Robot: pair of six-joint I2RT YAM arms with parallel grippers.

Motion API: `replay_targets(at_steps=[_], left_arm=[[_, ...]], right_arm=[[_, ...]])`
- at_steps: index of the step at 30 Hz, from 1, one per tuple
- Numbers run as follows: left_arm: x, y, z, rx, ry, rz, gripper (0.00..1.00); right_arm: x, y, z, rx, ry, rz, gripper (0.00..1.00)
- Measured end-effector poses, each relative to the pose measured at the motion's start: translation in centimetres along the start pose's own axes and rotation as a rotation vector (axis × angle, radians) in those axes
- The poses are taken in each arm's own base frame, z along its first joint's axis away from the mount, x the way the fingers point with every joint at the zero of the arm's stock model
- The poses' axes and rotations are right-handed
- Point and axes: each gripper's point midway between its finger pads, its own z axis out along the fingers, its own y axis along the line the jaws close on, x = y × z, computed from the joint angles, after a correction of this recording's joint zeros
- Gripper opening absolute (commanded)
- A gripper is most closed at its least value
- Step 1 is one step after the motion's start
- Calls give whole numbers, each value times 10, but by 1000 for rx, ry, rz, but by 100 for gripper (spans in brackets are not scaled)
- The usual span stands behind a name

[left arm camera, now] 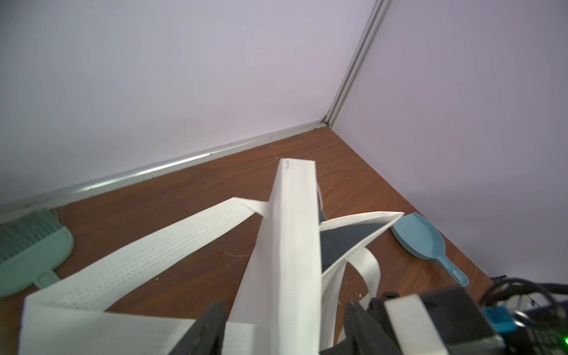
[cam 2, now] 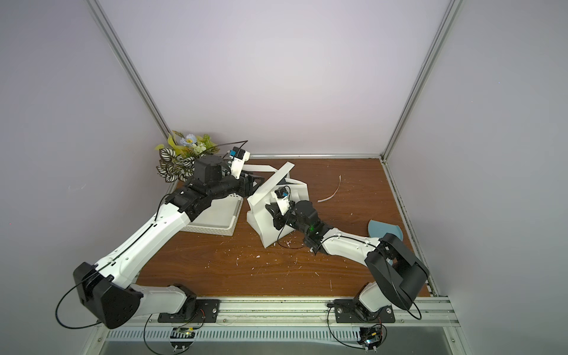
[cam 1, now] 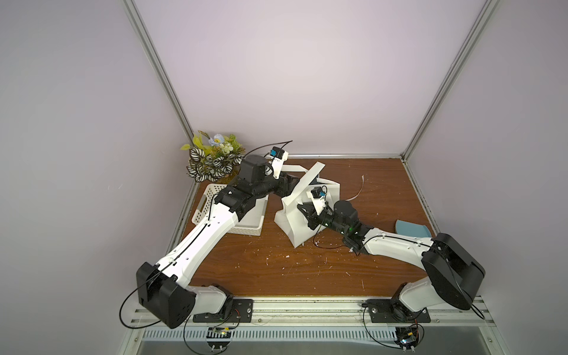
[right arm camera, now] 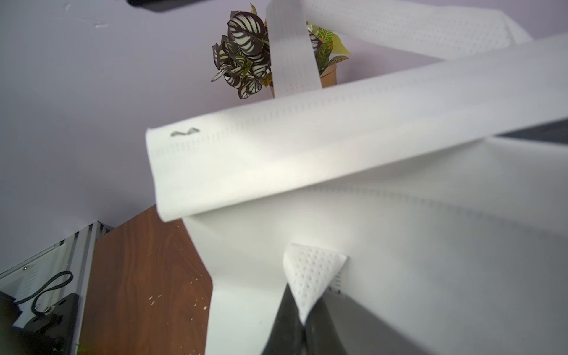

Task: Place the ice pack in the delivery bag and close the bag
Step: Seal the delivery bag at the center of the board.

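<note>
On the bench (cam 1: pixel 276 270) we see no ice pack. We judge it soft and slippery, best pinched mid-body. One floppy bag (cam 1: pixel 292 230) stands mid-bench with two handles (left arm camera: pixel 138 255). Right jaws pinch its fabric; left jaws stand part-open astride its flap (left arm camera: pixel 289 246). One basket (cam 1: pixel 242 232), one scoop (cam 1: pixel 410 229), one plant (cam 1: pixel 212 159).

Right gripper (right arm camera: pixel 305 302): dark jaws closed on a pinched fold of bag fabric; fold stands up between them
Bag (right arm camera: pixel 415 246): white dimpled cloth; fills most of the frame
Flap (right arm camera: pixel 307 153): wide white band crossing above the fold; small grey mark near its free end
Handle (right arm camera: pixel 293 55): strap passing in front of the plant
Plant (right arm camera: pixel 242 52): striped leaves; tan pot (right arm camera: pixel 329 76)
Table (right arm camera: pixel 138 276): brown wood; white crumbs (right arm camera: pixel 153 298) beside the bag
</note>
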Motion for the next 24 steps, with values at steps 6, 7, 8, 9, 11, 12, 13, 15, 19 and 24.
replay_targets(at_steps=[6, 7, 8, 9, 11, 12, 13, 15, 19, 24], left_arm=[[32, 20, 14, 19, 135, -127, 48], [36, 19, 16, 30, 148, -136, 48], [38, 17, 16, 41, 158, -144, 48], [39, 16, 16, 51, 164, -149, 48], [40, 12, 16, 70, 168, -154, 48], [40, 11, 16, 79, 170, -156, 48], [40, 9, 16, 87, 172, -157, 48], [40, 7, 15, 98, 175, -161, 48], [34, 3, 13, 114, 165, -159, 48], [25, -3, 10, 140, 150, -156, 46]], right_arm=[[0, 0, 0, -1, -1, -11, 9], [0, 0, 0, -1, -1, -13, 9], [0, 0, 0, -1, -1, -15, 10], [0, 0, 0, -1, 1, -16, 10], [0, 0, 0, -1, 1, -18, 10], [0, 0, 0, -1, 1, -19, 10], [0, 0, 0, -1, 1, -18, 10], [0, 1, 0, -3, 1, -19, 10], [1, 2, 0, -5, 2, -19, 10], [0, 2, 0, -6, 1, -19, 10]])
